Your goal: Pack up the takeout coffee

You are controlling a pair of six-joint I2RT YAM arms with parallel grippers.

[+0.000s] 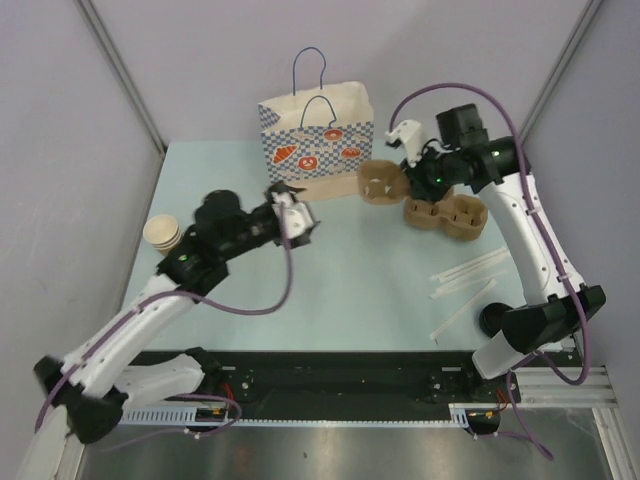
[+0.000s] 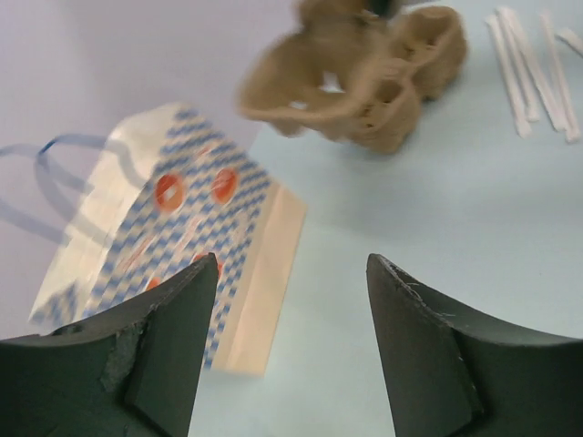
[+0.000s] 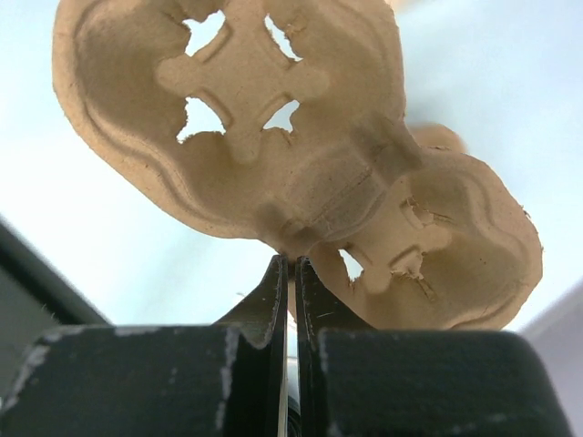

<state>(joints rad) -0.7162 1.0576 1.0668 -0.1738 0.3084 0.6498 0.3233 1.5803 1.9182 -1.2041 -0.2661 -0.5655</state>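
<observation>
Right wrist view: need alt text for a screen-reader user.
The right gripper, jaws shut, pinches the narrow middle of a brown moulded-pulp cup carrier that fills most of the frame, showing two cup wells with cross-shaped cutouts. Pale blue table shows behind it.

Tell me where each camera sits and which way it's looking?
Top: above and behind the arms, looking down on the table; both arms, the left gripper and the right gripper show.
Left wrist: on the left arm, facing the bag and the straws; its open fingers show.
Right wrist: on the right arm, close on the carrier pinched by its shut fingers.
Shared: top and left wrist both show bag, carrier and straws.
</observation>
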